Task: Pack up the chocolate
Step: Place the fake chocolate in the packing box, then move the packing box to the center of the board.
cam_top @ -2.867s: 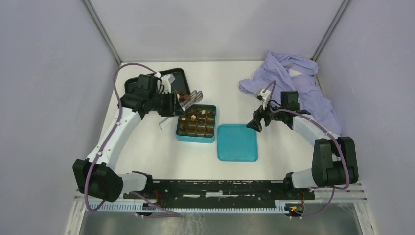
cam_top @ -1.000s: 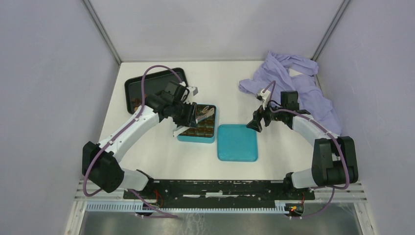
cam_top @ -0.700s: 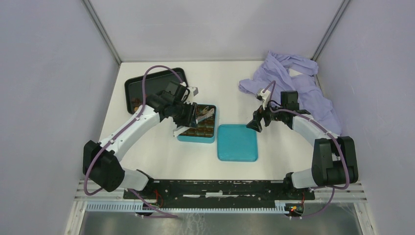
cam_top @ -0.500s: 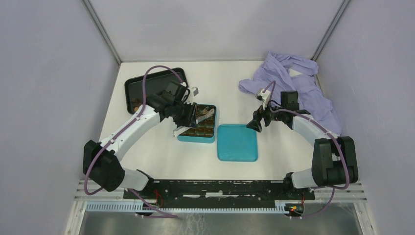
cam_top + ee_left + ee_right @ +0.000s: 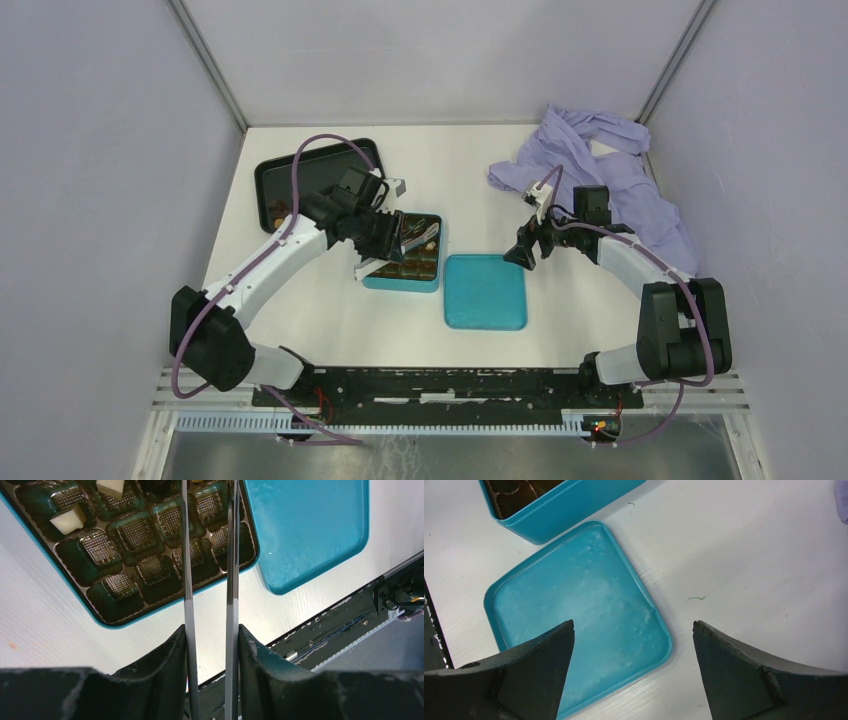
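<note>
Two cream-white chocolate pieces (image 5: 67, 520) sit in cells of the brown insert (image 5: 135, 532) inside the teal box (image 5: 574, 502), which stands left of the table's (image 5: 440, 170) middle. The left gripper (image 5: 211, 630) is clamped on metal tongs (image 5: 231, 555). Their blades reach over the box, with the tips over its right part. Just right of the box lies the teal lid (image 5: 579, 615). The right gripper (image 5: 632, 625) hangs above its far right corner, fingers spread wide. A black tray (image 5: 270, 185) sits toward the far left corner, and a purple cloth (image 5: 620, 160) fills the far right corner.
</note>
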